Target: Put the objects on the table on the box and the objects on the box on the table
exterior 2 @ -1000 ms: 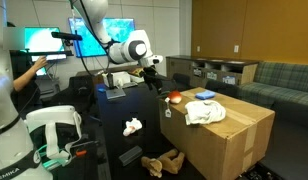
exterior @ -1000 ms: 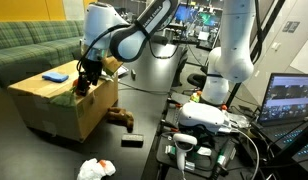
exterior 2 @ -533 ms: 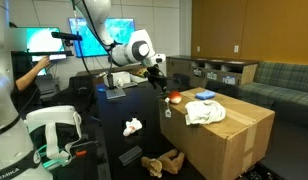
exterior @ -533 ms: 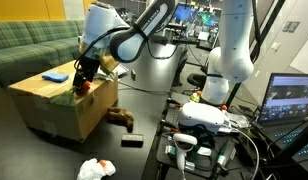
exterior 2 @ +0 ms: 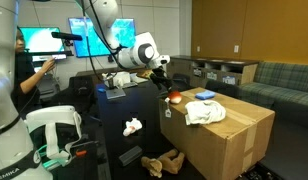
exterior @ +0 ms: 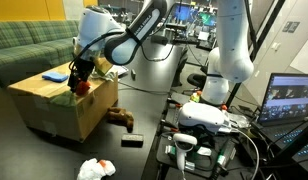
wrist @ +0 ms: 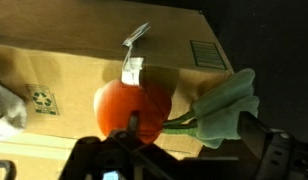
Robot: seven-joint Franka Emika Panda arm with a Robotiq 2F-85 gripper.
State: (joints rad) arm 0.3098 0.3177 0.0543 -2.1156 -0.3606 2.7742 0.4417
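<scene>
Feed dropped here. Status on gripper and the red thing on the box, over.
Gripper above box edge, open or shut unclear. Red fruit directly under it. White cloth nearby, not blocking.

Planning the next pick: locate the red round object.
The red round object sits on the cardboard box with its green leaves; in an exterior view it is at the box corner below the gripper.

Brown box [wrist: 64, 62], orange-red ball [wrist: 129, 108] with green leaves [wrist: 226, 115], blue pad [exterior 2: 205, 96], white rag [exterior 2: 204, 113].
</scene>
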